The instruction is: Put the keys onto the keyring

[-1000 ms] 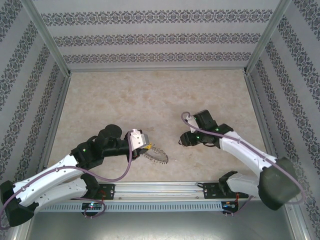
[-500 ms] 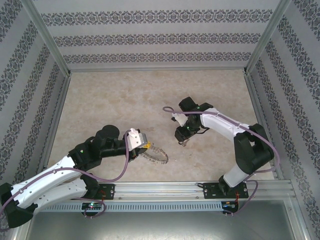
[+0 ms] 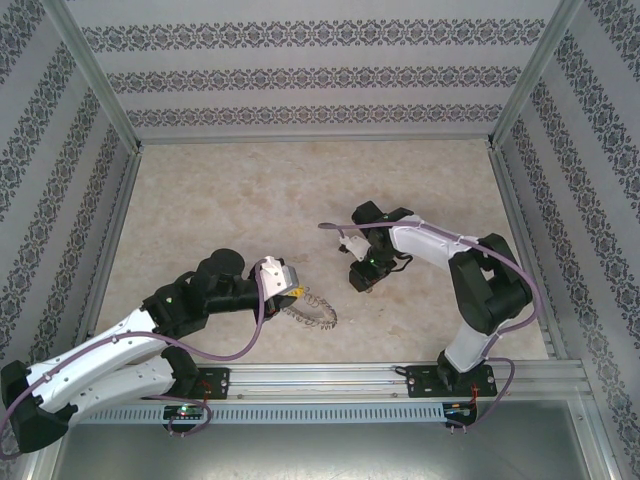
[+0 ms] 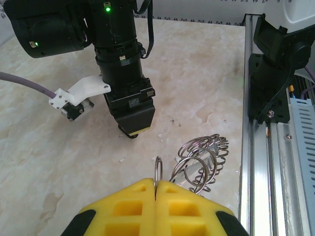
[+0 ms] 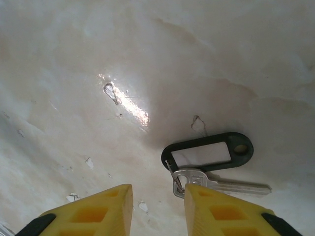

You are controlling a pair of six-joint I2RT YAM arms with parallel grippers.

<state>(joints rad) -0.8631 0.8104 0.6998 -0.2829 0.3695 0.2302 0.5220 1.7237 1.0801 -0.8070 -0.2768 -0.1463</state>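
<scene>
Firstly, on the left side, the left gripper (image 3: 291, 289) is held high over the bench (image 3: 250, 190). Its yellow jaws are pressed together on one thin wire loop of the keyring (image 4: 199, 160). In the left wrist view that loop stands upright in the seam of the jaws. The rest of the keyring, a bunch of shiny wire coils, reaches forward and hangs in the air above the bench. The keyring looks like stiff, springy metal and rather slippery. I judge that a grip on one loop can let it turn, so a firm pinch is needed.

More to the right, the right gripper (image 3: 362, 278) points down at the bench, well apart from the keyring. Its jaws stand narrow but not closed, and nothing is between them. The key (image 5: 221, 185) lies flat on the bench just beyond the tip of one jaw. A small split ring (image 5: 171, 166) joins it to a black plastic tag (image 5: 209, 151). The key is light, thin and hard, and lying flat on a smooth bench it is difficult to get under. I think the thicker tag gives the better hold. Taken across its narrow sides, it would let the key hang free for threading.
</scene>
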